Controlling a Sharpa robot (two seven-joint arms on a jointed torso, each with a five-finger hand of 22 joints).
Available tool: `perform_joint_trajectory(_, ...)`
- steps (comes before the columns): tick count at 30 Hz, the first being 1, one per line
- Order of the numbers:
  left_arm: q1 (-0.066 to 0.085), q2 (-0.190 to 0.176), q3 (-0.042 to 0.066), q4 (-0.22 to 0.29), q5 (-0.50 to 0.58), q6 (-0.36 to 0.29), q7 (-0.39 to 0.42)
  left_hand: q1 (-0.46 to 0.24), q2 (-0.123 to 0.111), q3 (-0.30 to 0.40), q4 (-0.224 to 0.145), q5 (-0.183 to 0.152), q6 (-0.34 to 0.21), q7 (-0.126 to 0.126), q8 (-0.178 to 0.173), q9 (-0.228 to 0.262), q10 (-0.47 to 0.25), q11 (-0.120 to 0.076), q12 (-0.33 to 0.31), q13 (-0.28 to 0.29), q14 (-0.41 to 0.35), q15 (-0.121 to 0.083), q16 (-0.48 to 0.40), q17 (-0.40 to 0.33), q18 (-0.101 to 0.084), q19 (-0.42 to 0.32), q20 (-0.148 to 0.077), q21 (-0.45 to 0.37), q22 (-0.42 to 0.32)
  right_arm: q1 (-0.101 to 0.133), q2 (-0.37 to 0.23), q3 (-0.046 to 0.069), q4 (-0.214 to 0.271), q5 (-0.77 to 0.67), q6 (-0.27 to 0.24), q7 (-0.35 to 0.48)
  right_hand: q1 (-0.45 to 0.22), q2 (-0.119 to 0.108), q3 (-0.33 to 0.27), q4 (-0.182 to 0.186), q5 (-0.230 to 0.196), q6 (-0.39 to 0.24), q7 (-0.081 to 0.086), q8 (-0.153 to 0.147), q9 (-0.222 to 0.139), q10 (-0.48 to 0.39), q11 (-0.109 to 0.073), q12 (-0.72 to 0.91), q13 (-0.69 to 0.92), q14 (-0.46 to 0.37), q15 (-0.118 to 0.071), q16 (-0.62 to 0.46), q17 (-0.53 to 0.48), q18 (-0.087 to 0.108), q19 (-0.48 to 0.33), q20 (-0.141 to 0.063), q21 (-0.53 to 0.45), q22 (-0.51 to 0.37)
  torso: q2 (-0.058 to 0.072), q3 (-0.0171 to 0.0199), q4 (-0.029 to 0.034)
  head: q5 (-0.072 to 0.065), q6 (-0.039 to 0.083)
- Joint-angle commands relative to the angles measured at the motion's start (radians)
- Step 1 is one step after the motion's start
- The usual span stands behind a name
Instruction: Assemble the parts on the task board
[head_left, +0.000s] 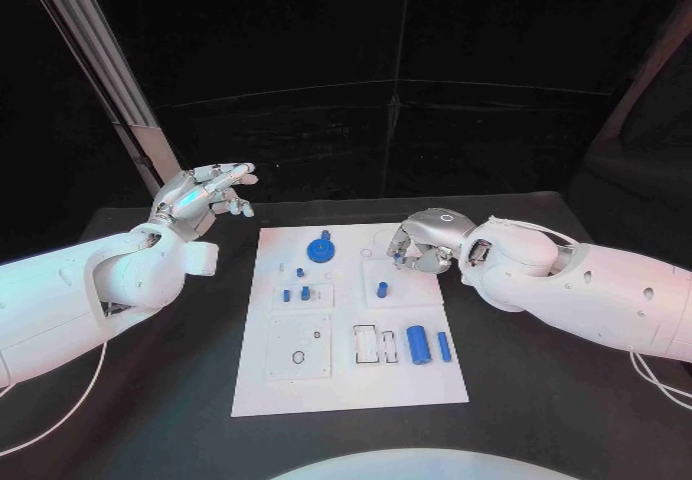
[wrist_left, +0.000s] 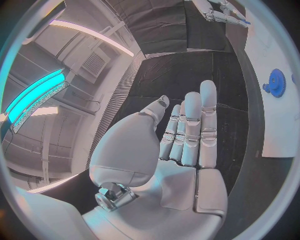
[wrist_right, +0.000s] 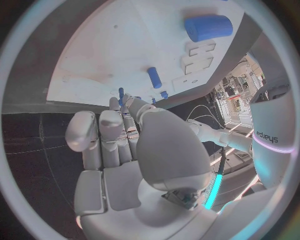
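I see the white task board (head_left: 353, 395) lying flat mid-table, long side running away from me. A blue gear-like disc (head_left: 323, 248) sits near its far end. Small blue pegs (head_left: 296, 294) stand in a narrow oblong panel on the left half; another short peg (head_left: 382, 289) stands right of centre. A thick blue cylinder (head_left: 418, 344) and a thinner rod (head_left: 444, 346) lie side by side near the right edge.

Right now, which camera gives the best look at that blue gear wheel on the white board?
The head view: the blue gear lies in plain sight near the white board's far end. The left wrist view catches it at the picture's rim, bent by the lens. In the right wrist view I cannot pick it out.
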Motion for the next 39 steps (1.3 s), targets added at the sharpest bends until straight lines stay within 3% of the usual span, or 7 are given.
perform_joint_trajectory(1,0.001,0.003,0.001,-0.001,-0.008,0.010,0.023,0.010,-0.003,0.000,-0.004,0.004,0.007,-0.003,0.005,0.001,-0.002,-0.004,0.005,-0.001,0.000,-0.004,0.004,-0.001,0.014,0.005,-0.002,0.007,0.001,0.002,-0.011,0.001,0.038,0.095,-0.097,0.047,-0.003,-0.014,0.011,0.001,0.007,0.003,0.006,0.005,0.001,0.006,0.001,-0.007,-0.001,0.010,0.005,0.007,0.002,-0.017,0.003,0.008,0.005,0.004,0.001,-0.0005,0.0005,0.005,0.002)
perform_joint_trajectory(14,0.000,0.019,0.001,-0.010,-0.008,0.014,0.024,0.014,0.000,0.002,-0.005,0.005,0.008,-0.004,0.007,0.001,-0.001,-0.005,0.005,-0.003,0.000,-0.005,0.004,-0.002,0.014,0.004,-0.003,0.008,0.002,0.001,0.023,0.001,0.117,0.176,-0.162,0.108,-0.007,-0.021,0.026,0.001,0.014,-0.004,0.009,0.003,-0.001,-0.004,0.005,-0.009,-0.002,0.007,0.007,0.006,-0.003,-0.016,0.000,0.010,0.004,0.002,-0.002,-0.0036,0.0100,0.058,-0.007)
perform_joint_trajectory(18,0.000,0.023,0.001,-0.011,-0.008,0.014,0.024,0.014,0.000,0.002,-0.005,0.005,0.008,-0.004,0.007,0.001,-0.001,-0.005,0.005,-0.003,0.000,-0.005,0.004,-0.002,0.014,0.004,-0.003,0.008,0.002,-0.005,0.052,0.001,0.107,0.181,-0.141,0.111,-0.007,-0.021,0.027,0.001,0.014,-0.004,0.010,0.003,-0.001,-0.004,0.005,-0.009,-0.002,0.007,0.007,0.007,-0.001,-0.016,0.001,0.010,0.005,0.004,-0.001,-0.0043,0.0088,0.079,-0.014)
perform_joint_trajectory(22,0.000,0.027,0.001,-0.008,-0.008,0.013,0.022,0.014,0.000,0.002,-0.005,0.005,0.008,-0.004,0.007,0.001,-0.001,-0.005,0.005,-0.003,0.000,-0.005,0.004,-0.002,0.014,0.004,-0.003,0.008,0.002,-0.039,0.089,0.001,0.091,0.175,-0.094,0.097,-0.008,-0.022,0.029,0.001,0.014,-0.005,0.010,0.003,-0.001,-0.005,0.006,-0.009,-0.002,0.007,0.008,0.011,0.002,-0.017,0.002,0.010,0.007,0.007,-0.001,-0.0065,0.0088,0.101,-0.024)
perform_joint_trajectory(26,0.000,0.031,0.001,-0.007,-0.008,0.009,0.022,0.014,-0.005,-0.001,-0.005,0.004,0.004,-0.002,0.006,-0.001,-0.004,-0.003,0.004,-0.006,-0.001,-0.005,0.005,-0.003,0.013,0.002,-0.003,0.011,0.004,-0.064,0.125,0.001,0.074,0.160,-0.051,0.082,-0.016,-0.025,0.030,0.005,0.013,-0.007,0.012,0.003,-0.001,-0.008,0.007,-0.008,-0.002,0.008,0.009,0.015,0.006,-0.018,0.003,0.011,0.009,0.010,-0.001,-0.0044,0.0074,0.126,-0.037)
perform_joint_trajectory(30,0.001,0.041,0.001,-0.008,-0.008,0.012,0.015,0.012,-0.006,-0.003,-0.004,0.003,0.003,-0.001,0.006,-0.001,-0.005,-0.002,0.004,-0.007,-0.002,-0.004,0.005,-0.003,0.013,0.001,-0.003,0.012,0.004,-0.085,0.156,0.001,0.067,0.107,-0.020,0.074,-0.015,-0.025,0.032,0.005,0.016,-0.007,0.012,0.003,-0.001,-0.008,0.007,-0.008,-0.002,0.008,0.009,0.016,0.006,-0.018,0.003,0.012,0.010,0.011,-0.003,-0.0068,0.0128,0.133,-0.046)
perform_joint_trajectory(39,0.001,0.048,0.002,-0.004,-0.009,-0.003,0.030,0.008,-0.012,-0.008,-0.002,0.008,-0.005,0.004,0.003,-0.003,-0.010,0.002,0.004,-0.010,-0.003,-0.002,0.006,-0.005,0.012,-0.001,-0.001,0.015,0.006,-0.104,0.192,-0.032,0.059,0.038,0.003,0.056,-0.015,-0.025,0.035,0.003,0.021,-0.007,0.011,0.004,-0.001,-0.007,0.006,-0.007,-0.001,0.008,0.009,0.016,0.005,-0.017,0.002,0.012,0.010,0.011,-0.002,-0.0065,0.0082,0.152,-0.059)
